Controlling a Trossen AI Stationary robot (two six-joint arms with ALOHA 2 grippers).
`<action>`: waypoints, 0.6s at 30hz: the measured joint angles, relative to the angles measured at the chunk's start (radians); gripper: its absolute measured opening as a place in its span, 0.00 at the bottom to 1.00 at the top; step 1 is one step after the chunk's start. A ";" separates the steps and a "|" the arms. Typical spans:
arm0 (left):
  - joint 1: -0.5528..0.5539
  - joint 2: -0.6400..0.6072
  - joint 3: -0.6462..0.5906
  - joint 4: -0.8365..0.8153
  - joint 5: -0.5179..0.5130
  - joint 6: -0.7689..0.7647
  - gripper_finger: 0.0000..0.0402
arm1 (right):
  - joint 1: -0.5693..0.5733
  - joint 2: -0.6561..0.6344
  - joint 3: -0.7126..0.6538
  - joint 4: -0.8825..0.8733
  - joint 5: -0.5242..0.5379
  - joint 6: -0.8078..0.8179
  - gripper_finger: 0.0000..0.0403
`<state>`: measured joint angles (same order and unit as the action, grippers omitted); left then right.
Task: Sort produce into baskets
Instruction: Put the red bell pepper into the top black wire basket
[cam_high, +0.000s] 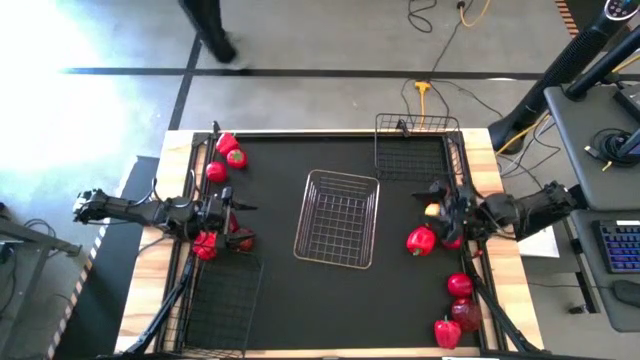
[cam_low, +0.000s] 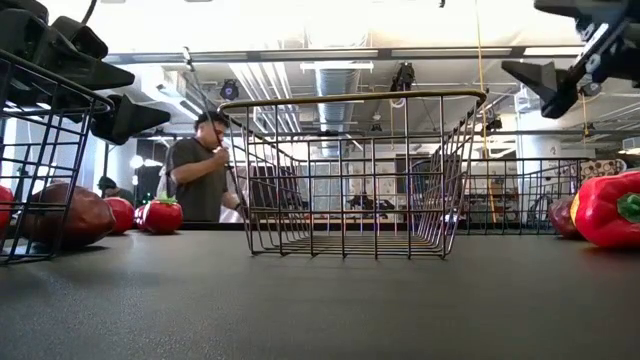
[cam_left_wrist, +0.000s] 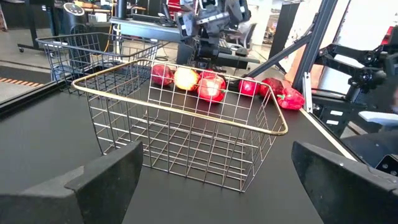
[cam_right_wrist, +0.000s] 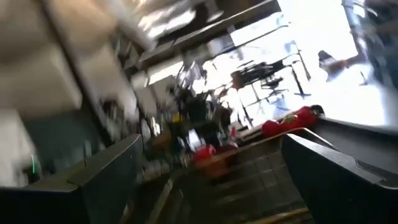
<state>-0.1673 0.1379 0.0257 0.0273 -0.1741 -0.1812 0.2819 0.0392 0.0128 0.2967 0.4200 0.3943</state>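
Note:
The silvery basket (cam_high: 338, 218) stands at the table's middle and holds nothing; it also shows in the left wrist view (cam_left_wrist: 180, 124). My left gripper (cam_high: 243, 207) is open and holds nothing, raised above the table left of that basket, facing it (cam_left_wrist: 217, 180). Red produce (cam_high: 205, 245) lies under that arm. My right gripper (cam_high: 432, 198) is open and holds nothing, raised right of the basket (cam_right_wrist: 217, 186). It is above a yellow-red apple (cam_high: 432, 210), with a red pepper (cam_high: 421, 240) nearby. More produce lies at the far left (cam_high: 226, 150) and near right (cam_high: 459, 285).
One black basket (cam_high: 415, 145) stands at the far right corner, another (cam_high: 222, 305) at the near left. Cables run across the floor beyond the table. A person (cam_low: 195, 175) stands behind the table in the low view.

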 joint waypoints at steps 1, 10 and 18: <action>0.000 0.000 0.000 0.000 0.000 0.000 0.98 | -0.001 0.000 0.000 0.015 0.033 0.044 0.94; 0.000 0.004 0.000 0.001 0.000 0.000 0.98 | 0.012 0.146 -0.002 -0.041 0.172 0.497 0.94; 0.000 0.007 0.000 0.002 0.000 0.000 0.98 | 0.271 0.587 0.005 0.078 0.286 0.795 0.94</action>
<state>-0.1677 0.1452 0.0257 0.0292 -0.1738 -0.1812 0.5532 0.6261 0.0178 0.3746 0.7056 1.1896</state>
